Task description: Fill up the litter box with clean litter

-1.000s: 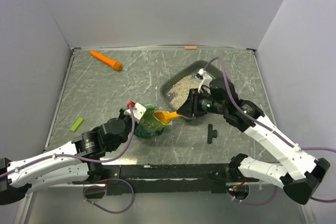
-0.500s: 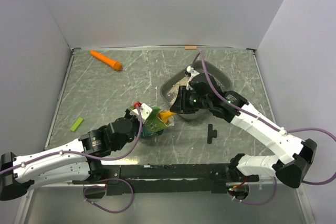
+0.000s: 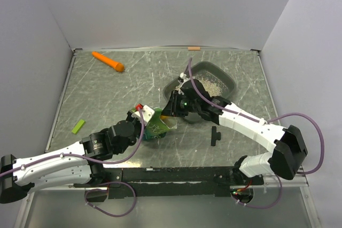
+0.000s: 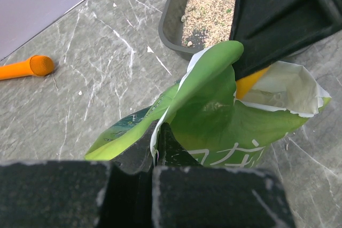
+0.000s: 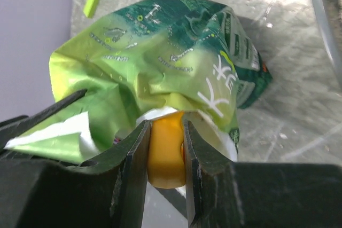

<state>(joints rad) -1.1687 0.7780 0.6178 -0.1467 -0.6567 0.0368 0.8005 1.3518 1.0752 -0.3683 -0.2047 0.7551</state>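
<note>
Gripping the scoop [image 5: 165,158] by its orange handle, the right gripper [image 5: 163,126] has both fingers pressed flat against the handle's sides. The scoop's bowl is pushed into the mouth of the green bag [image 5: 160,62].

The left gripper [image 4: 156,137] is pinched tight on a fold of the bag's rim, holding the mouth up and open. The bag sits near the middle of the table [image 3: 107,94], a little toward the near edge.

The litter box [image 3: 233,83] stands toward the far right corner, just beyond the bag. Litter [image 3: 211,84] covers part of its floor.

Handling assessment:
- The litter is loose and free-running. It cannot be grasped, so it should ride in a level scoop, as any tilt would likely spill it.
- The bag looks thin, glossy and limp. It would probably collapse if released, so the rim fold is the sensible hold.
- The scoop appears rigid and light, and the handle is the proper grip.

View comparison:
- The right wrist view confirms the grip on the handle but hides the bowl. Whether the bowl is loaded cannot be told.
- The left wrist view shows the bag's white lining, a slice of the scoop [image 4: 248,84], and dark bare patches among the litter [image 4: 211,9].
- Only the top view gives the layout.
</note>
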